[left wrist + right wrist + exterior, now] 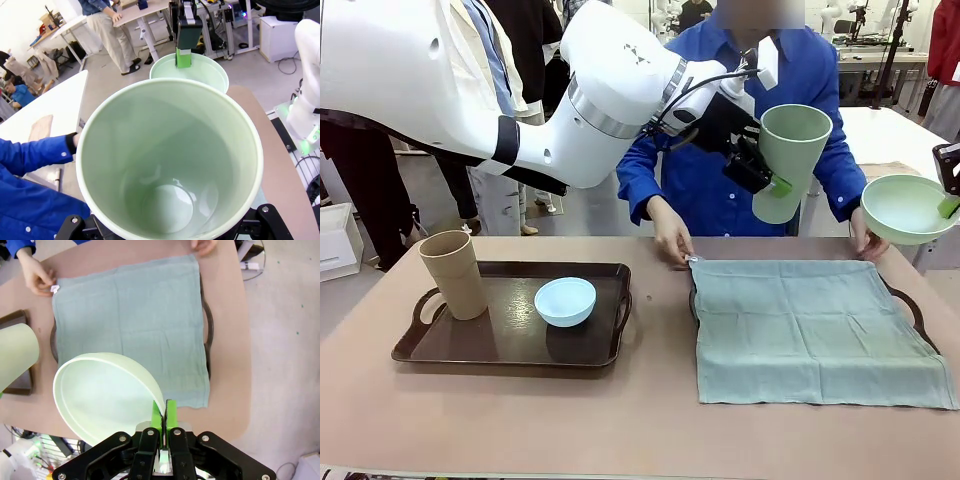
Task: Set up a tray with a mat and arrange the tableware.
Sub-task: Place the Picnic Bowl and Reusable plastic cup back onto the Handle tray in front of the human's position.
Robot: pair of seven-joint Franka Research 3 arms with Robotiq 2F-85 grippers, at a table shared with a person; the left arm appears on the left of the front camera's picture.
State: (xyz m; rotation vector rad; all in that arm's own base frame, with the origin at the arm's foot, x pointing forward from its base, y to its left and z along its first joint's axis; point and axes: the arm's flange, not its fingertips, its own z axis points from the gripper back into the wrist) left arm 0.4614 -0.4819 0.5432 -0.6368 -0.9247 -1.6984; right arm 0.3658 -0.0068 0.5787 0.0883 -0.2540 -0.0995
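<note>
My left gripper (772, 172) is shut on the pale green cup (790, 160), holding it tilted in the air above the far edge of the mat; the cup's empty inside (170, 165) faces the left wrist camera. At the right edge my right gripper (949, 196) is shut on the rim of the pale green bowl (904, 208), also lifted; its pads (170, 415) pinch the bowl (105, 392). A teal mat (815, 330) covers the right tray (918, 314). The tan cup (452, 272) and light blue bowl (565, 301) stand on the left dark tray (510, 352).
A person in a blue shirt stands at the far side, with one hand (672, 238) and the other hand (866, 240) on the mat's far corners. Bare tabletop (650, 420) lies between the trays and along the near edge.
</note>
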